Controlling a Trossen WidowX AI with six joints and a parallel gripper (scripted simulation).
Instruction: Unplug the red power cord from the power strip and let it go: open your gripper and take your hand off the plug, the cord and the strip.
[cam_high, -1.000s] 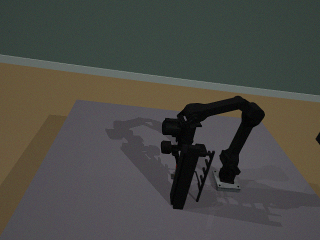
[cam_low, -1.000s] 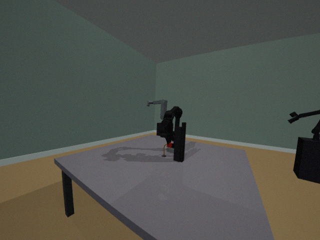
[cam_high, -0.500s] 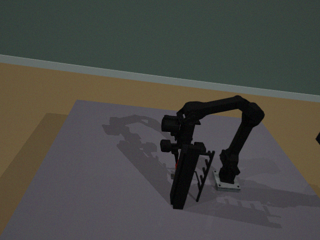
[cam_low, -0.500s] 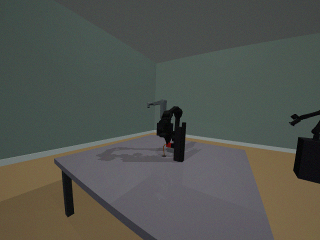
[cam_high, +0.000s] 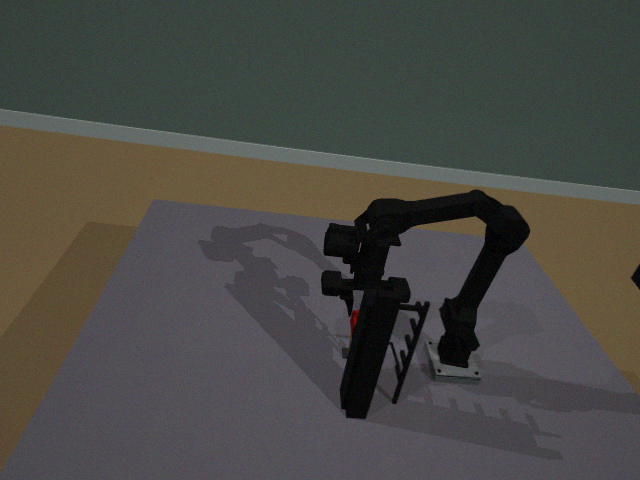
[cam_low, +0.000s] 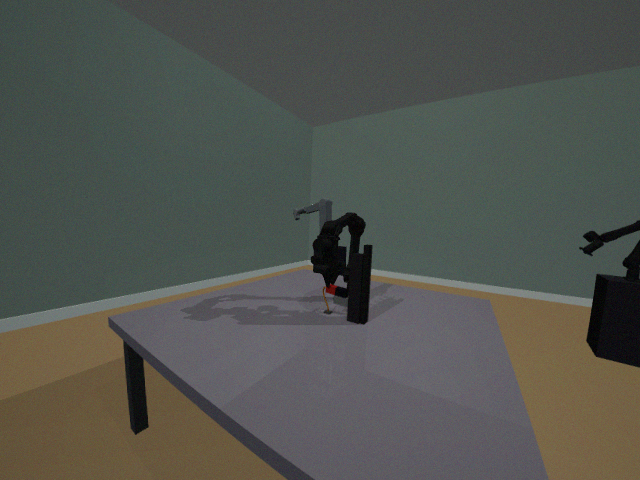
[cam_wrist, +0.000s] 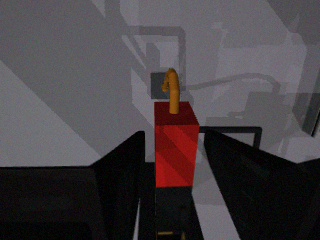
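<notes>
Fingers of the black gripper (cam_wrist: 172, 165) stand apart in the wrist view, one on each side of the red plug (cam_wrist: 175, 142), with a visible gap on both sides so they flank the plug without clamping it. Beyond the plug, a short orange cord (cam_wrist: 171, 90) rises from its far end and curls over toward a small grey block (cam_wrist: 156, 85) on the grey table (cam_high: 180, 361). From farther off, the plug (cam_low: 332, 289) sits against the upright black power strip (cam_low: 359, 289), the arm (cam_high: 485, 248) arches over it from a metal base plate (cam_high: 473, 374), and green walls (cam_low: 155, 180) stand behind.
</notes>
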